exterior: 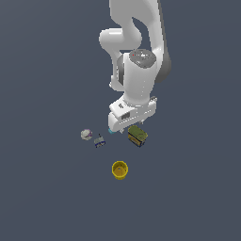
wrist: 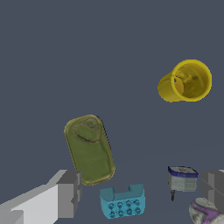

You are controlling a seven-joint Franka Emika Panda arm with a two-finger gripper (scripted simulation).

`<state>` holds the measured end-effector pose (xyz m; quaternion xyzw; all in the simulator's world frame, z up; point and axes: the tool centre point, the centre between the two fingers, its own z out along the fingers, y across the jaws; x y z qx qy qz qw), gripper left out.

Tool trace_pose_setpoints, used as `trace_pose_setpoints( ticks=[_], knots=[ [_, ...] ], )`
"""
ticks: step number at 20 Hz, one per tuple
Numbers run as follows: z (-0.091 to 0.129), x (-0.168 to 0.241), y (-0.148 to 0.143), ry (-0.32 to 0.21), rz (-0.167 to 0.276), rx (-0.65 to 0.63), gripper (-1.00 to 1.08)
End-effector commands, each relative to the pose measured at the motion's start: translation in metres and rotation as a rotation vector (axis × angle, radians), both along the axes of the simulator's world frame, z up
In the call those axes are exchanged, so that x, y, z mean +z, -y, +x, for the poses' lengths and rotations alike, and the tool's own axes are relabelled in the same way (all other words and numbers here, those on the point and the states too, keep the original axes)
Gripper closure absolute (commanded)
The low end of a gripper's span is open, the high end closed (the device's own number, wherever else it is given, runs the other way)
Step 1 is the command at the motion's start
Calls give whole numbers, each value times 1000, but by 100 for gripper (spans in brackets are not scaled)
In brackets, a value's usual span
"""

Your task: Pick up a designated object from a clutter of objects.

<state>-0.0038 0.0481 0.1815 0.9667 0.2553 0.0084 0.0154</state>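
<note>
The designated object, a small box with an olive-green top (exterior: 137, 135), lies on the dark floor; in the wrist view (wrist: 89, 148) it lies flat just beside one grey finger (wrist: 69, 192). My gripper (exterior: 126, 127) hovers above the clutter, open and empty, its fingers wide apart (wrist: 141, 190). The cyan studded brick (wrist: 122, 202) lies below the gap between the fingers; in the exterior view only its edge (exterior: 111, 131) shows under the hand. The yellow cup (exterior: 119, 170) (wrist: 186, 82) stands apart from the others.
A tiny grey-blue piece (exterior: 99, 141) (wrist: 182, 178) and a whitish round piece (exterior: 86, 134) (wrist: 205, 212) lie towards the exterior view's left of the hand. The white arm (exterior: 136, 56) comes down from the top of the exterior view.
</note>
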Motion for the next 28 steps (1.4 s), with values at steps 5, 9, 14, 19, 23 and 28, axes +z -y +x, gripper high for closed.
trace_pose_setpoints(
  ticks=[5,9,14,19,23,28],
  knots=[
    [-17,-45,-23,-17,9,184,-92],
    [-25,-62,-32,-24,16,253,-92],
    [-31,-71,-38,-27,21,297,-92],
    [-31,-73,-38,-28,21,295,-92],
    [-31,-82,-38,-28,21,296,-92],
    [-32,-105,-38,-28,22,299,-92]
  ],
)
